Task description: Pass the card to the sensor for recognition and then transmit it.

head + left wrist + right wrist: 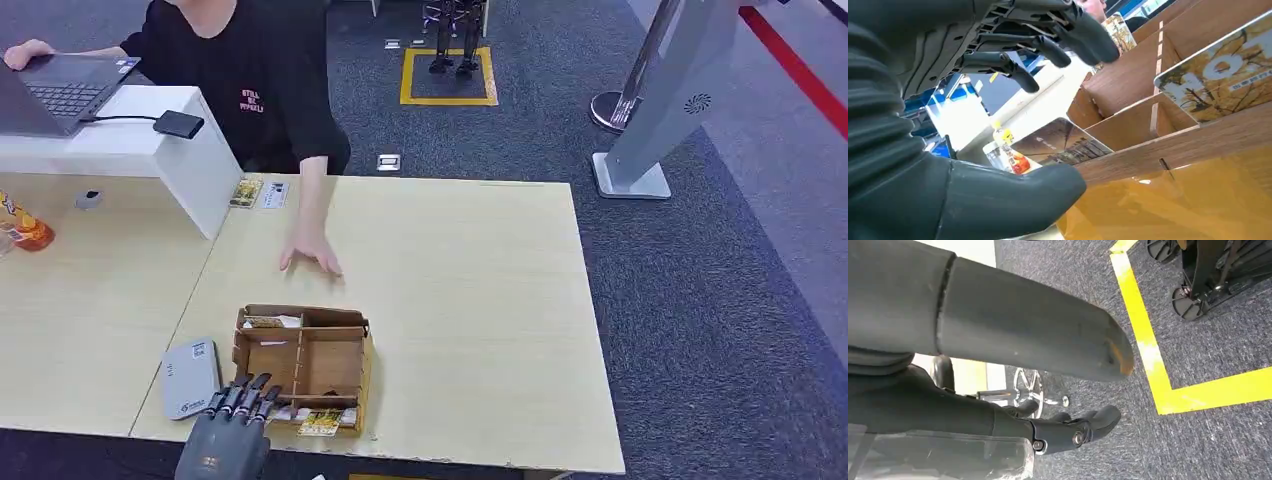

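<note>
The pick-up is being started: the left hand [232, 425], empty with fingers spread, is being held at the wooden box [303, 362] where a card [321, 423] is lying (near edge); a pinch is needed next.

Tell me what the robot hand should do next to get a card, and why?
Probably ease the left hand forward and down to close its fingers on the yellow card in the near slot of the wooden box. The hand hovers at the box's near edge with fingers apart and nothing in them, so no card can go to the grey sensor beside the box yet.
</note>
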`<state>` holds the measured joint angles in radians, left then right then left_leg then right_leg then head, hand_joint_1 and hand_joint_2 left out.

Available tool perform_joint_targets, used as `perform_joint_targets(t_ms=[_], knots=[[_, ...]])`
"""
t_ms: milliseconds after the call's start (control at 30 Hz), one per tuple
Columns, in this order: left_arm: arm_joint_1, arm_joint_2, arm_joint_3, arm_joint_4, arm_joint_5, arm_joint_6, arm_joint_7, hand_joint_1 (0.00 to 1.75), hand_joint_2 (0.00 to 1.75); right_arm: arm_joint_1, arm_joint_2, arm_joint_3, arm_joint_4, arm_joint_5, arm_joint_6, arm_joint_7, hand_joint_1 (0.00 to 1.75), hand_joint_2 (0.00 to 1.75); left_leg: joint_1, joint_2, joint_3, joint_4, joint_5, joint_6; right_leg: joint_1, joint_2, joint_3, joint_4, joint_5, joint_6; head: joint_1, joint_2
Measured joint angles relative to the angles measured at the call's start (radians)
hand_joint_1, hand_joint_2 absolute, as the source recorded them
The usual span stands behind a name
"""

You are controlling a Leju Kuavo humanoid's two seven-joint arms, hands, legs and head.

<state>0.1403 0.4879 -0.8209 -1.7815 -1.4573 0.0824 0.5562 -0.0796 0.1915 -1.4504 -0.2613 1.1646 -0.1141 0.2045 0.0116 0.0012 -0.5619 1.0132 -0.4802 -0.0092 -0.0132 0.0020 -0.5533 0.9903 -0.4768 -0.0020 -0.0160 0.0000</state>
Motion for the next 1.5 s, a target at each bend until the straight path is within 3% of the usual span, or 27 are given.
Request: perform_joint_targets(t_ms=[467,567,733,867,933,967,1167,1267,1500], knots=[[-0.003,-0.036,0.023,0.042,0.013,-0.029,-0.01,0.45,1.75,0.0,0.0,0.009,0.0,0.01,0.009,0.005,0.0,0.0,0.0,0.0,0.0,0.0,0.0,0.0,0.0,0.0,0.0,0.0,0.0,0.0,0.0,0.0],[-0.004,-0.043,0.027,0.053,0.017,-0.032,-0.01,0.52,1.75,0.0,0.0,0.01,0.0,0.013,0.009,0.005,0.0,0.0,0.0,0.0,0.0,0.0,0.0,0.0,0.0,0.0,0.0,0.0,0.0,0.0,0.0,0.0],[-0.008,-0.052,0.033,0.066,0.017,-0.031,-0.01,0.84,1.75,0.001,0.0,0.011,0.0,0.016,0.01,0.005,0.0,0.0,0.0,0.0,0.0,0.0,0.0,0.0,0.0,0.0,0.0,0.0,0.0,0.0,0.0,0.0],[-0.012,-0.058,0.037,0.069,0.018,-0.029,-0.01,0.98,1.75,0.001,0.0,0.013,0.0,0.016,0.011,0.005,0.0,0.0,0.0,0.0,0.0,0.0,0.0,0.0,0.0,0.0,0.0,0.0,0.0,0.0,0.0,0.0],[-0.014,-0.06,0.038,0.073,0.018,-0.029,-0.01,1.38,1.75,0.001,0.0,0.014,0.0,0.016,0.011,0.005,0.0,0.0,0.0,0.0,0.0,0.0,0.0,0.0,0.0,0.0,0.0,0.0,0.0,0.0,0.0,0.0],[-0.014,-0.061,0.038,0.073,0.018,-0.029,-0.01,1.45,1.75,0.002,0.0,0.015,0.0,0.016,0.011,0.005,0.0,0.0,0.0,0.0,0.0,0.0,0.0,0.0,0.0,0.0,0.0,0.0,0.0,0.0,0.0,0.0],[-0.016,-0.066,0.041,0.075,0.015,-0.028,-0.01,1.48,1.75,0.004,0.0,0.019,0.0,0.016,0.011,0.006,0.0,0.0,0.0,0.0,0.0,0.0,0.0,0.0,0.0,0.0,0.001,0.0,0.0,0.0,0.0,0.0],[-0.016,-0.066,0.041,0.076,0.015,-0.027,-0.01,1.75,1.75,0.005,0.0,0.019,0.0,0.016,0.012,0.006,0.0,0.0,0.0,0.0,0.0,0.0,0.0,0.0,0.0,0.0,0.001,0.0,0.0,0.0,0.0,0.0],[-0.016,-0.066,0.041,0.076,-0.001,-0.018,0.002,1.75,1.75,0.005,0.0,0.02,0.0,0.016,0.011,0.006,0.0,0.0,0.0,0.0,0.0,0.0,0.0,0.0,0.0,0.0,0.001,0.0,0.0,0.0,0.0,0.0]])
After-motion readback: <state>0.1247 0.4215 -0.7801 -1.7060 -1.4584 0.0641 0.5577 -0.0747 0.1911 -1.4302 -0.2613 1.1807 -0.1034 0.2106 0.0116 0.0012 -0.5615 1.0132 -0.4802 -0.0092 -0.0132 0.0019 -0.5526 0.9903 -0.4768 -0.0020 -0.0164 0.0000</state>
